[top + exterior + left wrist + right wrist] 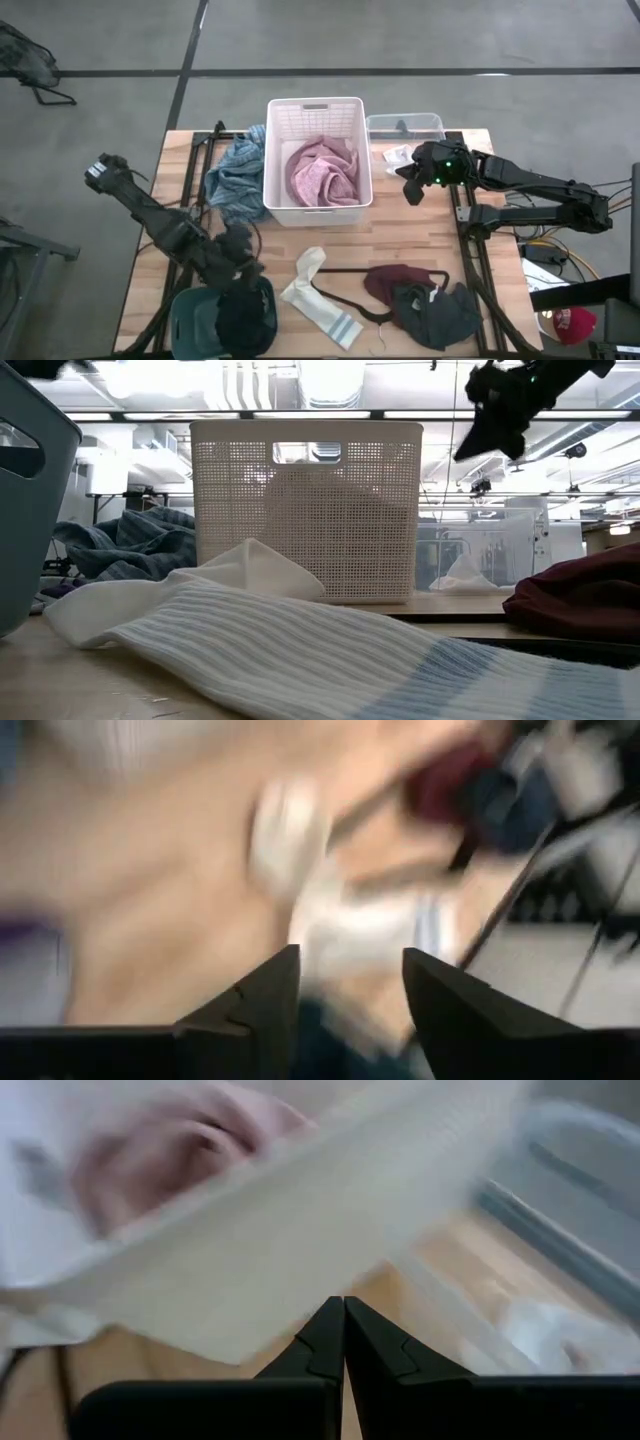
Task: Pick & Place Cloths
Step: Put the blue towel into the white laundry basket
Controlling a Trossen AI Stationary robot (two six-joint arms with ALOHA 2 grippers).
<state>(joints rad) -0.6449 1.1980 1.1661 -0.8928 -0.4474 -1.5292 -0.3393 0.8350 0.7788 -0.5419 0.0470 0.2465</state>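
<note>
A white basket stands at the far middle of the wooden table. A pink cloth lies inside it. A blue-grey cloth hangs in a heap just to the left of the basket, touching its side. To the right of the basket is a clear plastic box at the far edge, and a small white cloth lies just in front of it.

The right gripper is up in the air, just to the right of the basket and near the clear box. Its fingers are pressed tight together with nothing between them. A small green light glows on that arm.

The left gripper is at the near left of the table, over a dark teal bin. A black cloth lies in that bin. The left fingers are spread apart and hold nothing.

In the near middle, a white sock with light blue stripes lies flat on the wood. A thin black hanger lies beside it, to the right. Farther right is a maroon cloth, and a dark grey cloth lies touching it on the near side.

A red cap sits off the table at the near right. It has some white marks, but they are too small to read. No other writing can be read.
</note>
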